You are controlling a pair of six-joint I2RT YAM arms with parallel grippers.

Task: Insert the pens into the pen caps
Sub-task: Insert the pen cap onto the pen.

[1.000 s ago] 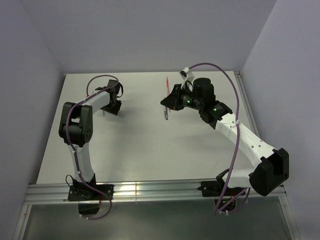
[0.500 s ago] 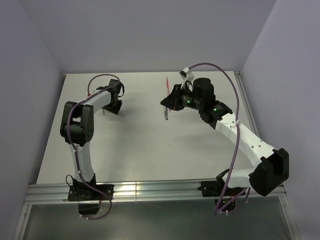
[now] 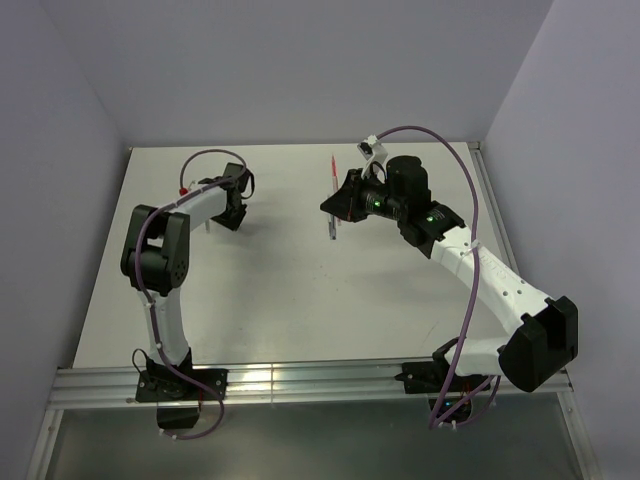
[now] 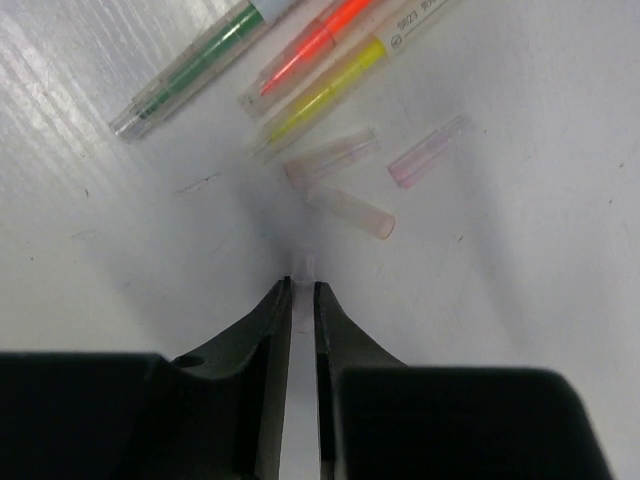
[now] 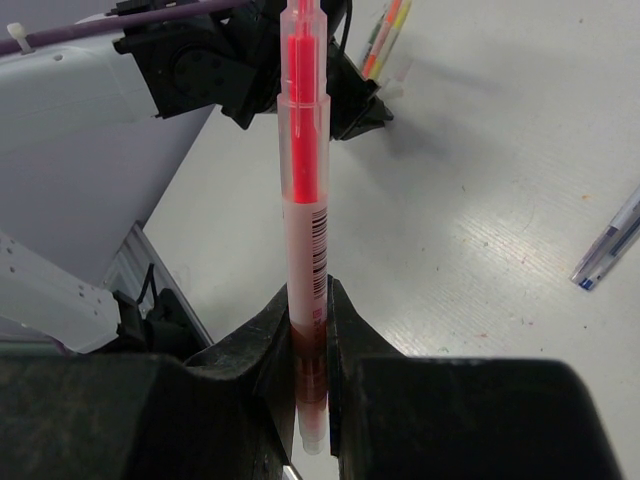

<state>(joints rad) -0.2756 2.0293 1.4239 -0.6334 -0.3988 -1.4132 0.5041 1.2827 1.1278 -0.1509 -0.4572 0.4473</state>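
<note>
light, slippery plastic: grip across the barrel

my left gripper is low over the table, jaws narrow. a tiny clear cap sits at the tips; i cannot tell if it is gripped. pinkish caps and the pens lie just beyond. i judge them light, smooth and easy to flick. no container is here. my right gripper clamps the red pen by its lower barrel.

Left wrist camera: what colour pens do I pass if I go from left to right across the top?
green pen → orange pen → yellow pen
</note>
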